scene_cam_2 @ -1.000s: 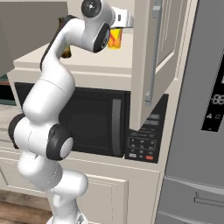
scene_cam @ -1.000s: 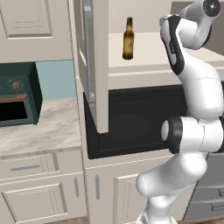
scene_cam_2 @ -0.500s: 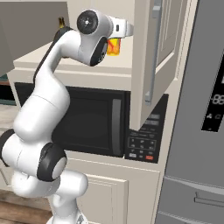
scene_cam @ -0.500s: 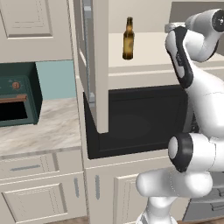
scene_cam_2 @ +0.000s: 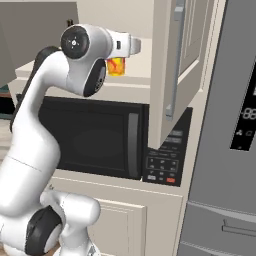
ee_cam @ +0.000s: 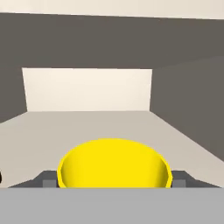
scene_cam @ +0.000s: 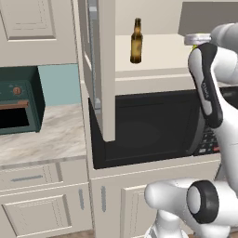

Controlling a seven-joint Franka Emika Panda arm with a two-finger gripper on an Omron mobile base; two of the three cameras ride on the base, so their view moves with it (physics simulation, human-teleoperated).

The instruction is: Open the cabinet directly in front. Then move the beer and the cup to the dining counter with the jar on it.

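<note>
Now our hand [ee_cam: 113, 183] brackets the cup [ee_cam: 113, 164] near the shelf's [ee_cam: 87, 124] front edge, jaws closed, gripping it; light, rigid, likely slippery, so we squeeze mid-wall, below the rim

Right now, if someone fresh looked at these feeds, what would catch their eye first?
Probably the small bright yellow tapered cup, which sits large at the bottom of the hand view gripped between the claw's tips, off the pale shelf. Next, the slim dark brown glass bottle standing alone on that shelf in the opened cream upper cabinet, above the black microwave.
</note>
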